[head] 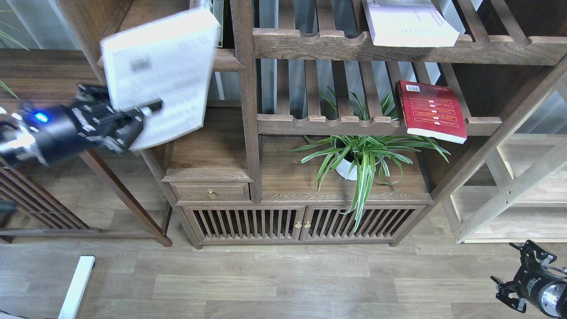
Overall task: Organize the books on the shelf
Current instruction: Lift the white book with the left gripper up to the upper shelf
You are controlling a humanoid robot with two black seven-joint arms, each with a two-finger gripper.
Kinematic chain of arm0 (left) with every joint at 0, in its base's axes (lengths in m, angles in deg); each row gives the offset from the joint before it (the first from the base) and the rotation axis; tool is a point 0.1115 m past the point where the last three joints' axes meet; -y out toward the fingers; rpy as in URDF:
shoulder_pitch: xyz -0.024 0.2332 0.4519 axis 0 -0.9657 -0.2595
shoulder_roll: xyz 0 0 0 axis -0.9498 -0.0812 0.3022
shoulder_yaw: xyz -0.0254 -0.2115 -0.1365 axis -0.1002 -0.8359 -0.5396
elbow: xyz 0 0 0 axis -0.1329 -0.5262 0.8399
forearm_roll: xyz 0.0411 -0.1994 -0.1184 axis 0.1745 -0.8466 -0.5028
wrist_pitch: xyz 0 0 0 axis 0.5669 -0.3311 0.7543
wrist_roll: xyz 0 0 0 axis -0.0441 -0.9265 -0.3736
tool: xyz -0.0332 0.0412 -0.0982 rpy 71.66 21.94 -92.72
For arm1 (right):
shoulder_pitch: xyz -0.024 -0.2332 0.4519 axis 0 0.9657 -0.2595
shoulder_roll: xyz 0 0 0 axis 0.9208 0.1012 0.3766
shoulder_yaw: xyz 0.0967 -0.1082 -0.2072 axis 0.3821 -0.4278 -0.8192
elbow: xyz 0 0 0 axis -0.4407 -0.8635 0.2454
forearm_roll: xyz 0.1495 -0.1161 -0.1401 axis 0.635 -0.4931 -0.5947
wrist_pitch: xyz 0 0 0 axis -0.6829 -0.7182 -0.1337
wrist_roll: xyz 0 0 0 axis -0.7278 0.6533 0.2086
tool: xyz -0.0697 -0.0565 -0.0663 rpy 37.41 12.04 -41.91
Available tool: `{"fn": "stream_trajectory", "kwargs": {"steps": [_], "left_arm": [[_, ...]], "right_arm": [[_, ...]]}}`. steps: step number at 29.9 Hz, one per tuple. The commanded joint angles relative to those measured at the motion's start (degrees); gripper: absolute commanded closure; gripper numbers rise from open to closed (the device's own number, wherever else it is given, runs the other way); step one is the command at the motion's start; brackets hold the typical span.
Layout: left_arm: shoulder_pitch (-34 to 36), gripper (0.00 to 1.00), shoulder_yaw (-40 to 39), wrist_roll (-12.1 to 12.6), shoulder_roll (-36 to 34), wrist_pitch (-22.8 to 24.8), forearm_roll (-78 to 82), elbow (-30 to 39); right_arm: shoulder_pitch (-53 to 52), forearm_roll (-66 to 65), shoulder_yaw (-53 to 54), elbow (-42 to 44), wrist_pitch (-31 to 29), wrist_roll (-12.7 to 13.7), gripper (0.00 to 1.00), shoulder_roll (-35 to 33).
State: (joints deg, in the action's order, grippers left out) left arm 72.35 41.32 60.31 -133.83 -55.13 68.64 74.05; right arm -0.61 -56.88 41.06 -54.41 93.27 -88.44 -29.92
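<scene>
White book [164, 66] in left claw [133, 116]

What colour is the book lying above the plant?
Red with yellow text lines, seen in the head view.

white book [161, 73]: motion-blurred; cover print unreadable; it covers most of the dark shelf [226, 60] front edge.
left gripper [133, 119]: fingers smeared by blur, lower one partly in front of the book; arm cut off by left edge.
right gripper [516, 283]: small, dark, at the lower right corner; finger gap cannot be told; arm cut by the edge.
upright books [217, 17]: only a sliver shows, cut by top edge.
pale book [409, 24]: top cropped.
red book [430, 110]: text too small to read.
</scene>
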Motion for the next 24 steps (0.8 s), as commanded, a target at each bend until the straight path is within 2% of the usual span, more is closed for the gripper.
{"fn": "stream_trajectory", "kwargs": {"steps": [1, 5, 9, 13, 17, 24], "left_arm": [[0.29, 1.00, -3.40, 0.39, -3.76, 3.28, -2.08, 0.00], [0.73, 1.00, -5.86, 1.62, -6.22, 5.30, -5.42, -0.09], [1.43, 1.00, -7.36, 2.94, -7.19, 4.61, -7.62, -0.35], [2.74, 1.00, -7.54, 3.47, -7.19, 0.92, -7.71, -1.66], [4.24, 1.00, -7.45, 5.49, -5.88, -3.91, -7.63, -4.39], [4.68, 1.00, -7.27, 6.46, 0.01, -10.07, -7.63, -7.29]], "right_arm": [[-0.17, 0.00, 0.00, 1.17, 0.00, 0.00, 0.00, 1.59], [-0.26, 0.09, 0.00, 2.32, 0.00, 0.00, 0.00, 2.73], [-0.26, 0.09, 0.00, 2.67, 0.00, 0.00, 0.00, 3.17], [0.09, 0.00, -0.09, 2.76, 0.00, 0.00, 0.00, 3.17], [1.32, -0.08, -0.09, 2.76, 0.00, 0.00, 0.00, 2.82], [2.46, -0.35, -0.09, 2.76, 0.00, 0.00, 0.00, 2.56]]}}
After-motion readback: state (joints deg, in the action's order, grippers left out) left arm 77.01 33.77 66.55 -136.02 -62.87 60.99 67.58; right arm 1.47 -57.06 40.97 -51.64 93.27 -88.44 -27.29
